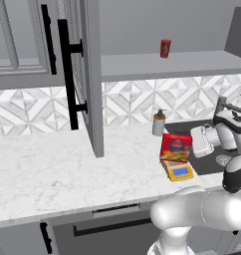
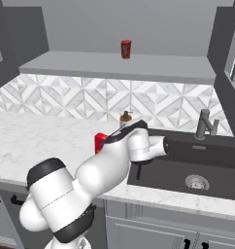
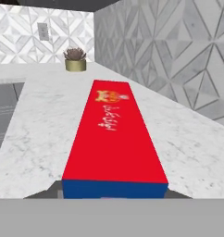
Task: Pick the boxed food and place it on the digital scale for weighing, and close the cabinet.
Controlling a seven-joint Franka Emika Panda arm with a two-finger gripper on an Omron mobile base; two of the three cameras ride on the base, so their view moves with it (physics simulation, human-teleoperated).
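currently in the gripper: boxed food [image 1: 176,148], upright on its long edge, right over the grey plate of the digital scale with the blue display left showing; judged to be mid-placement, held low so that it can settle for weighing.
gripper [image 1: 194,143]: closed on the narrow blue end of the boxed food [image 3: 115,134], which runs away from the hand above the marble.
cabinet [image 1: 87,74]: door standing open over the counter, black bar handle outward; closing not yet done.
nearby: soap dispenser [image 1: 159,123] just behind the box, red can [image 1: 165,49] on the inner shelf, sink [image 2: 197,168] and tap [image 2: 205,124] to the right, small potted plant [image 3: 75,59] far along the counter. nothing sits between box and scale.
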